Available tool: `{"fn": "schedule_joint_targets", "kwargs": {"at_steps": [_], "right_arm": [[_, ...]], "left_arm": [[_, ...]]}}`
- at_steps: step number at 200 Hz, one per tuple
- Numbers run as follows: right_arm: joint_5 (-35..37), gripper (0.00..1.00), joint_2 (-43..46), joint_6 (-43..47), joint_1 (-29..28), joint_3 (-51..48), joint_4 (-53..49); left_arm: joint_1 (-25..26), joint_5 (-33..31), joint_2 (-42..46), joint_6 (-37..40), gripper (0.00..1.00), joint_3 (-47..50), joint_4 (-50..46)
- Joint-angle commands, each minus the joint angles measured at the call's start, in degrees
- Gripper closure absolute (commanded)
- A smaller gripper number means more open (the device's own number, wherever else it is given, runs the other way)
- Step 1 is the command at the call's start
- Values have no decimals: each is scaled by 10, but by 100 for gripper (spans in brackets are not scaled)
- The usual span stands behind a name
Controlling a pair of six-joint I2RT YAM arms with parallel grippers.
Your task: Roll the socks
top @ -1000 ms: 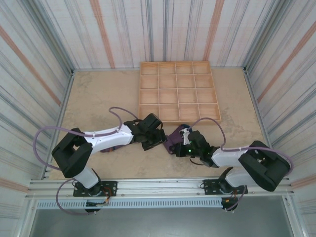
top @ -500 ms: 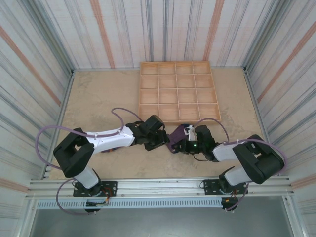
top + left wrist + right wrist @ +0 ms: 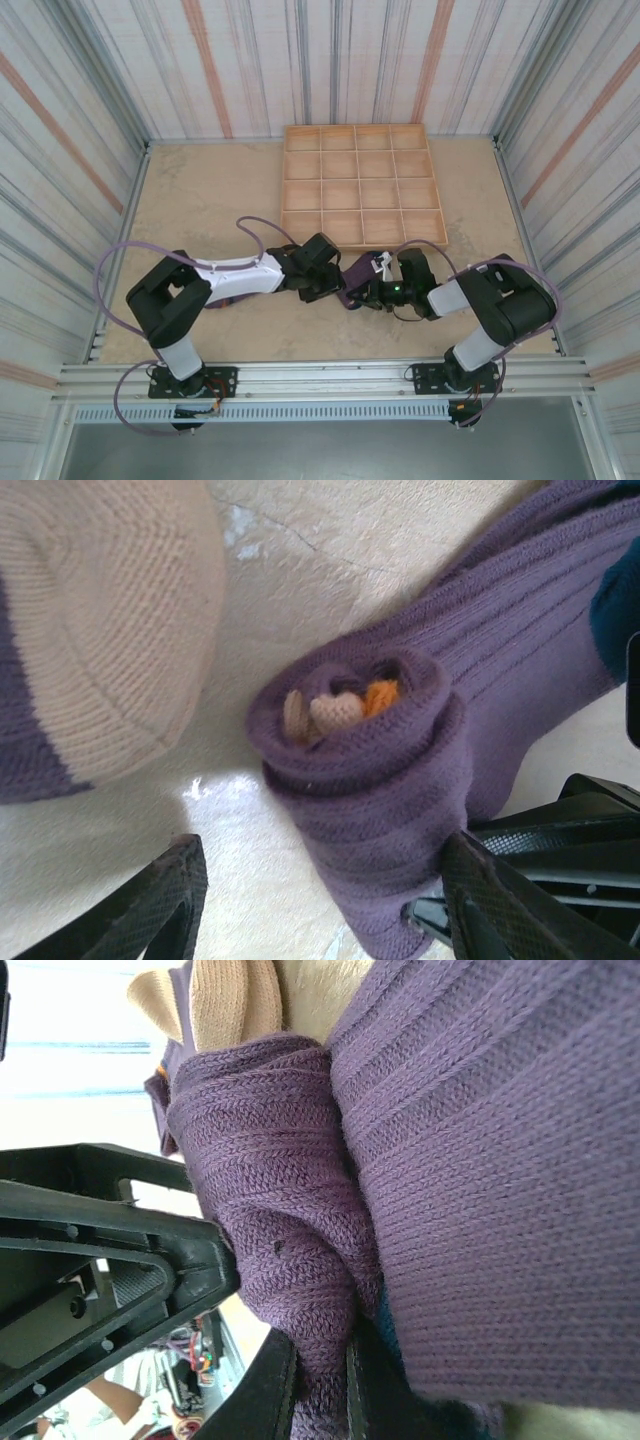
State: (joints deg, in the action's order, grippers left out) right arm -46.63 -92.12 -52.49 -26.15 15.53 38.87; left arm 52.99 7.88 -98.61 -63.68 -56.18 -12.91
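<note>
The socks [image 3: 351,282] lie between my two grippers in front of the tray. In the left wrist view they form a purple roll [image 3: 375,780] with peach and orange toe tips in its core [image 3: 340,708], and a teal heel [image 3: 614,592] sits further along. A peach toe [image 3: 100,630] lies to the left. My left gripper [image 3: 330,905] is open and straddles the roll: the right finger [image 3: 490,900] touches it, the left finger [image 3: 165,900] stands apart. My right gripper [image 3: 318,1395] is shut on a fold of purple sock [image 3: 290,1260]. The left gripper's black body [image 3: 100,1250] is close beside it.
A wooden tray [image 3: 362,185] with several compartments stands at the back of the table, just behind the socks. Striped walls close in the sides and the back. Purple cables [image 3: 250,225] loop over both arms.
My left gripper has moved right onto the roll and its jaws have narrowed. The right arm's elbow has swung in toward the table, with its gripper still shut on the sock.
</note>
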Motion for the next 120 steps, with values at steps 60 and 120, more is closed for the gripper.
{"fn": "schedule_joint_targets", "kwargs": {"at_steps": [60, 120], "right_arm": [[64, 100, -60, -33, 14, -41, -117], [77, 83, -26, 4, 12, -39, -146]], "left_arm": [[3, -16, -65, -32, 67, -36, -47], [-5, -17, -75, -24, 100, -66, -140]]}}
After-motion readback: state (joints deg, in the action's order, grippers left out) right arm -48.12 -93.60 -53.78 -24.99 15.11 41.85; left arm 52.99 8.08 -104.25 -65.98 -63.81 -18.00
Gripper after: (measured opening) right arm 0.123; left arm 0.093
